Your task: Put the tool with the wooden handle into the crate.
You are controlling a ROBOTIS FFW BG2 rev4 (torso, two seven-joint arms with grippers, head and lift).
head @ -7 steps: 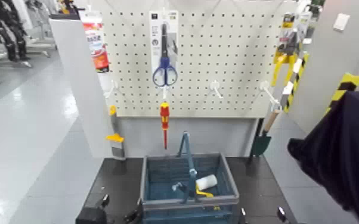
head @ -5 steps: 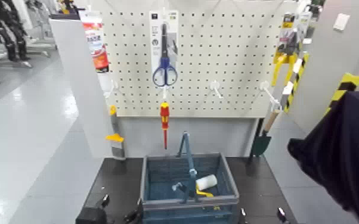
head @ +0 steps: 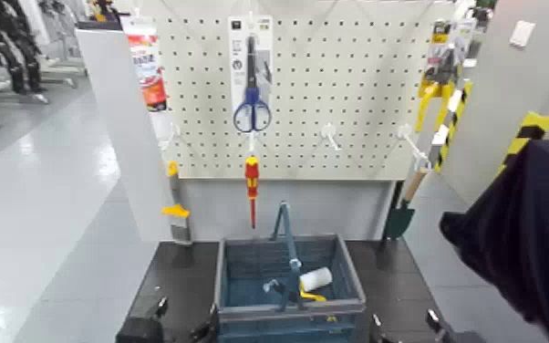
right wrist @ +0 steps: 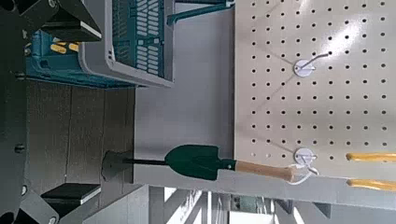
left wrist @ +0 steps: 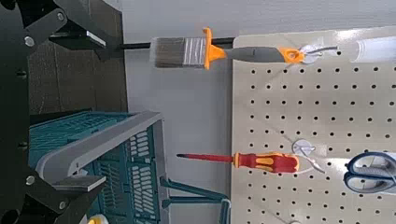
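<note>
Head view: trowel (head: 405,202) hangs from a peg at the pegboard's (head: 351,100) right edge, long axis near vertical, handle up, green blade pointing down, clear of the crate (head: 289,278) below. Both grippers sit low beside the crate; both are open. Best bet: right gripper takes the handle mid-length, lifts the cord loop clear off the peg before pulling away.

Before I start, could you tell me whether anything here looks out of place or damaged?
Nothing stands out. The trowel hangs from its peg at the pegboard's right edge, and the crate sits upright below, with nothing spilled or broken.
</note>
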